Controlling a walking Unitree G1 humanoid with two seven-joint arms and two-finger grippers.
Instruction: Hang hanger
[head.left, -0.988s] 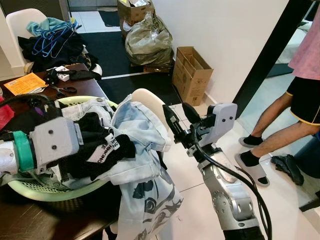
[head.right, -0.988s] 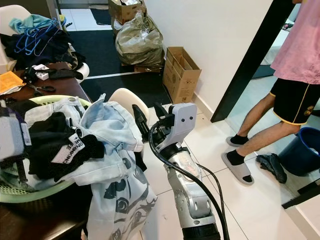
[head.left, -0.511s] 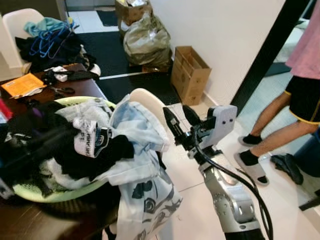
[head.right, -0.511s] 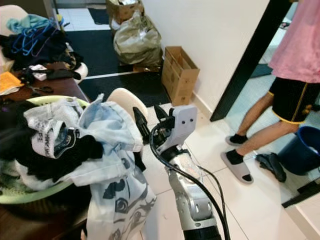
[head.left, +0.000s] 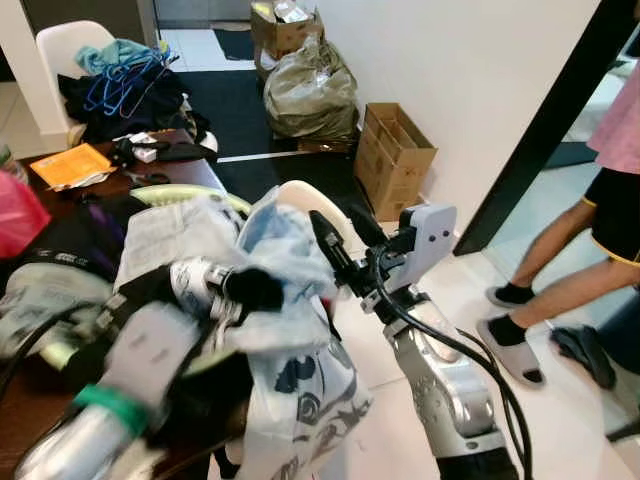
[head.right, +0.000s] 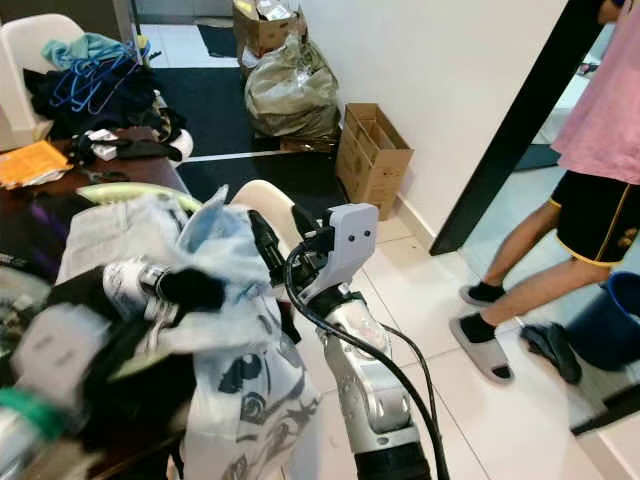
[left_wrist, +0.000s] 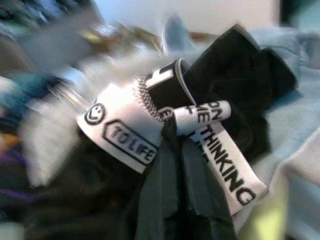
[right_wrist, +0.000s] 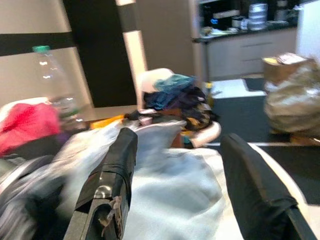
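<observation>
Blue wire hangers lie on a heap of clothes on a white chair at the far back left. My left gripper reaches in from the lower left, blurred, over the pale green laundry basket. In the left wrist view it is shut on a black garment with a white printed band. A light blue garment drapes over the basket's right side. My right gripper is held up just right of that garment, open, with nothing between its fingers.
The basket stands on a dark wood table with an orange paper and a pink bag. A white chair back is behind the garment. A cardboard box, stuffed bags and a person's legs are to the right.
My left arm has swung from the left edge to the lower left, coming down to the black banded garment on the pile. The camera shifted slightly. The right gripper stays open.
</observation>
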